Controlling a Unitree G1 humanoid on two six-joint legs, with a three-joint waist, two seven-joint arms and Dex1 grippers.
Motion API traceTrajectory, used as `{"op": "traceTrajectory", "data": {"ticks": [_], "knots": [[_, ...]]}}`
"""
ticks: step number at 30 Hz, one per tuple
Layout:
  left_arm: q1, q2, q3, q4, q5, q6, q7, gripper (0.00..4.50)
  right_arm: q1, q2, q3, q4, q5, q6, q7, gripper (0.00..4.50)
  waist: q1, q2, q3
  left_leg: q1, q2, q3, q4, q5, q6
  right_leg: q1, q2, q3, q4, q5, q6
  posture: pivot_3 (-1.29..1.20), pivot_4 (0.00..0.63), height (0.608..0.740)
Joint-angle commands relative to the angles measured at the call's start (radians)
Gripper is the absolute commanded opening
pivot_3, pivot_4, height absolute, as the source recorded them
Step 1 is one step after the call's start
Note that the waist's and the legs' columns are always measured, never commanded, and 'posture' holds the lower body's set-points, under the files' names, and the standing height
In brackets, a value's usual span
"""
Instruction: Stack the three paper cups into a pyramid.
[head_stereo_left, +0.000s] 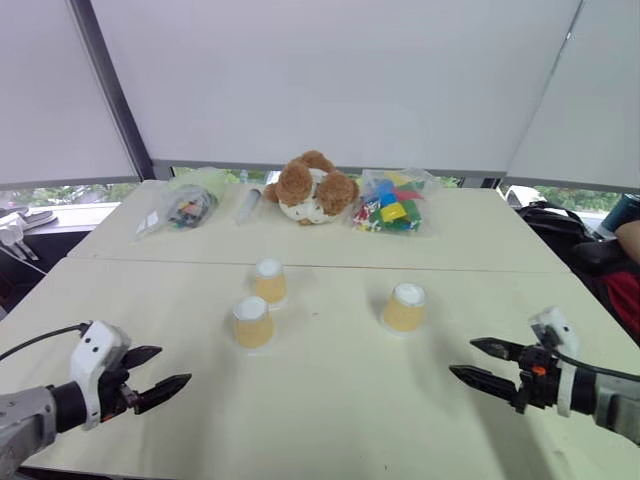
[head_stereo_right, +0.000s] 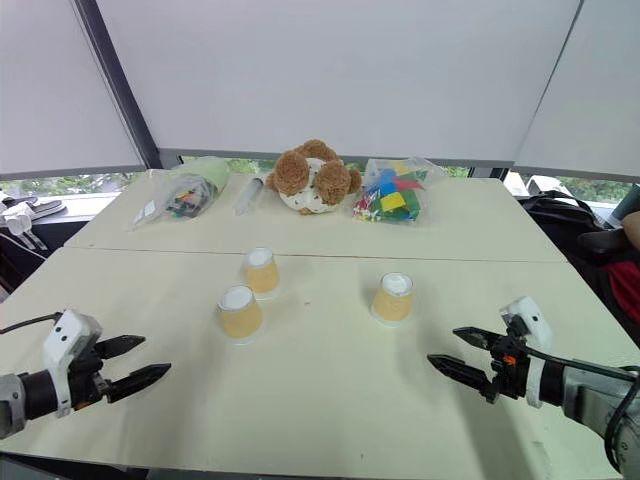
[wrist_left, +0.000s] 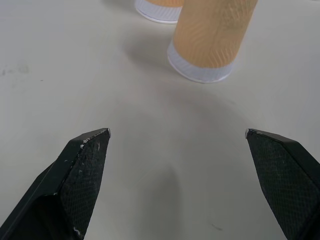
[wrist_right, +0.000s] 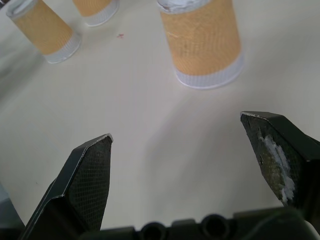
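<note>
Tools (head_stereo_left: 158, 373) flank three cups (head_stereo_left: 253, 321).

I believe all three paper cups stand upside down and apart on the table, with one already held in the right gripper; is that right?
Not quite: the right gripper holds nothing; its jaws are open, short of the nearest cup, as the left eye view shows. The cups do stand upside down and apart.

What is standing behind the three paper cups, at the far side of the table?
Behind the three paper cups lie a brown teddy bear, a clear bag of coloured blocks and another clear bag. What lies under the bear is covered.
</note>
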Motion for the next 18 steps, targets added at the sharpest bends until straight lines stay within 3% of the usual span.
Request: {"op": "traceTrajectory", "data": {"ticks": [1, 18], "knots": [[-0.009, -0.010, 0.017, -0.022, -0.009, -0.011, 0.013, 4.50, -0.015, 0.001, -0.009, -0.025, 0.013, -0.001, -0.004, 4.43, 0.000, 0.000, 0.000, 0.000, 0.000, 0.000, 0.000, 0.000, 0.000, 0.000, 0.000, 0.000, 0.000, 0.000, 0.000, 0.00, 0.150, 0.740], [-0.065, -0.013, 0.010, 0.013, -0.005, -0.013, 0.036, 4.50, -0.044, 0.007, 0.015, 0.007, -0.012, -0.020, -0.004, 4.43, 0.000, 0.000, 0.000, 0.000, 0.000, 0.000, -0.001, 0.000, 0.000, 0.000, 0.000, 0.000, 0.000, 0.000, 0.000, 0.00, 0.150, 0.740]]}}
